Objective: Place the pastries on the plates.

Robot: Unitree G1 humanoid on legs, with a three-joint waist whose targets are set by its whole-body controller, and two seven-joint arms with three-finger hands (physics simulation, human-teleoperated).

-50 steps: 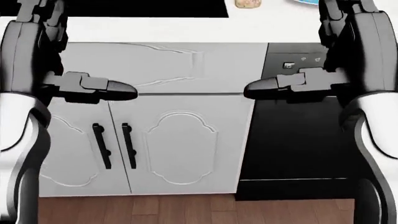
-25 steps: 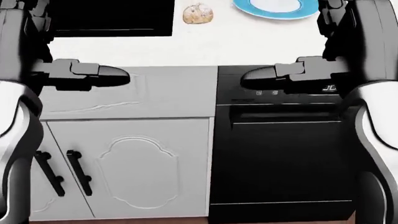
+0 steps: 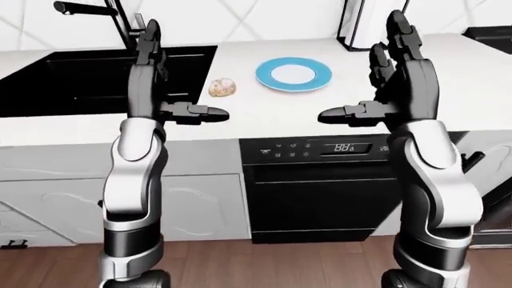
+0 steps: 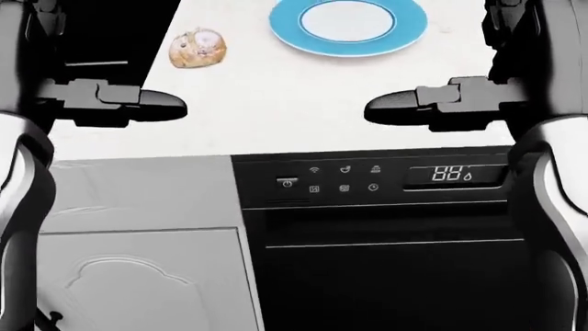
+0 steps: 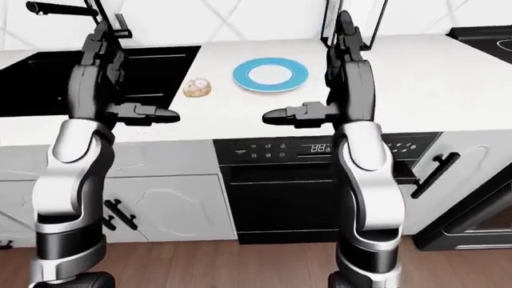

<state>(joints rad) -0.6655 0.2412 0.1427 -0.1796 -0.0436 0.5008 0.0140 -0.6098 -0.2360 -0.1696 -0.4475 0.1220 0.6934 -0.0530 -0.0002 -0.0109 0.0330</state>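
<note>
A small tan pastry [image 4: 198, 47] lies on the white counter, just right of the black sink. A blue-rimmed plate [image 4: 404, 43] with a white centre sits to its right, bare. Both arms are raised in front of the counter edge with the forearms upright. My left hand [image 3: 150, 30] stands above the sink's right side, fingers extended and holding nothing. My right hand [image 3: 396, 27] is up to the right of the plate [image 3: 264, 75], also open with nothing in it. Neither hand touches the pastry [image 3: 223, 87].
A black sink [image 3: 96, 78] with a dark faucet [image 3: 88, 9] fills the counter's left. Below the counter are a black dishwasher [image 4: 386, 227] and white cabinet doors [image 4: 119, 234]. A white object with black edges stands beyond the plate; a stove [image 5: 488, 33] sits far right.
The camera has moved: cabinets slid left and down, and the dishwasher, counter, pastry and plate came further into view. The arms keep the same raised pose.
</note>
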